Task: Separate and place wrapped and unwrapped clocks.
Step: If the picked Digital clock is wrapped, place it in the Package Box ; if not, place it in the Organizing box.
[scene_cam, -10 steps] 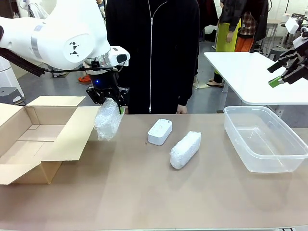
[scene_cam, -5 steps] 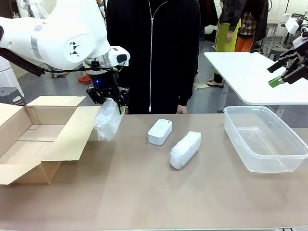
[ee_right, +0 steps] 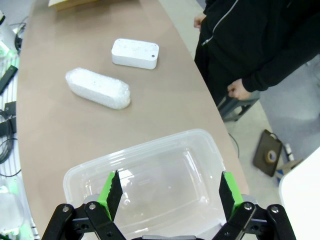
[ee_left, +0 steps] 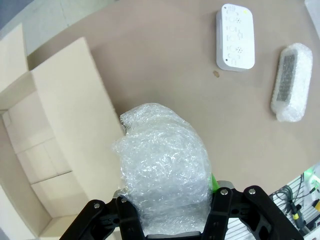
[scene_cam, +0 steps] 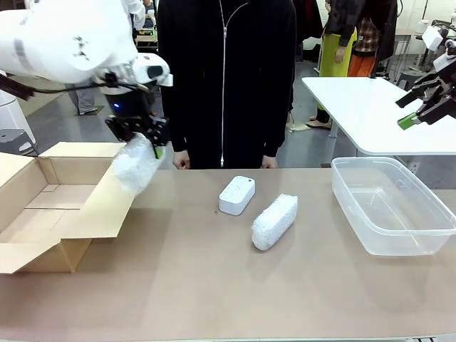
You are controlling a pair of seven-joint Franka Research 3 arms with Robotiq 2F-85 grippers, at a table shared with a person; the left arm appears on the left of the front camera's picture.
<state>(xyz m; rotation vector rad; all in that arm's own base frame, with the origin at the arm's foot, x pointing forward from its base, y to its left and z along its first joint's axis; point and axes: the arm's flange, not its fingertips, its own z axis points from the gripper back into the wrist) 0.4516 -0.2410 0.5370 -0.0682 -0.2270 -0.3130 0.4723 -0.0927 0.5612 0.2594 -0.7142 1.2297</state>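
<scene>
Wrapped clock (scene_cam: 135, 162) hung over the box flap (scene_cam: 100, 206), L claw (scene_cam: 141, 141) clamped tight on it. R claw (ee_right: 168, 187) was wide apart, up above the clear tub (scene_cam: 392, 206).

Grey floor (scene_cam: 64, 128) behind — a white table (scene_cam: 370, 114) stands at right.

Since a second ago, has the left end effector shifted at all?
Yes. The left end effector, shut on the wrapped bundle, moved left and slightly up in the front view, toward the cardboard box, away from the bare clock.
</scene>
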